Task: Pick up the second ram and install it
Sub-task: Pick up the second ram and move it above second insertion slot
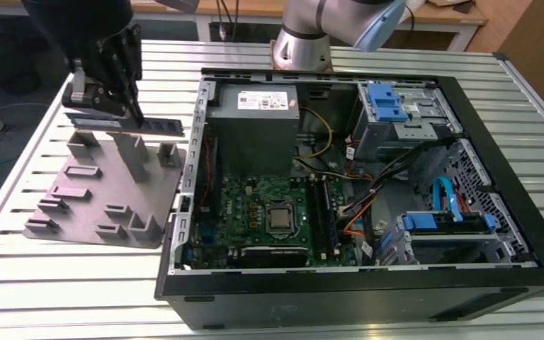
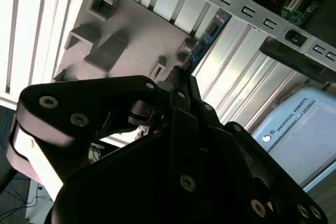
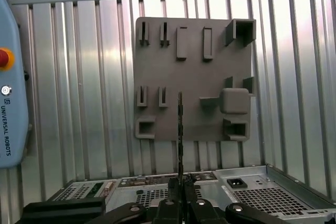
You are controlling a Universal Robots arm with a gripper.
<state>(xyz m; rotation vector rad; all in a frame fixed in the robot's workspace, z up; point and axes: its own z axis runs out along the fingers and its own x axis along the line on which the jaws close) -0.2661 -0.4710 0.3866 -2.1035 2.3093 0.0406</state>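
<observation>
The gripper [image 1: 128,112] is clenching the memory stick [image 1: 163,127] by its upper edge. It is holding the stick level over one end of the grey holder plate [image 1: 83,191], which is lying near the table's [image 1: 17,276] edge on the exterior view's left, beside the open computer case [image 1: 348,301]. The pick-up step seems to be in hand; the stick is probably hanging clear of the holder's posts, though that is hard to judge. Installing is going to call for lining it squarely over a motherboard slot [image 1: 327,212].

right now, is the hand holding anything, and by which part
the second ram, pinched by the hand at its top long edge, near mid-length
</observation>
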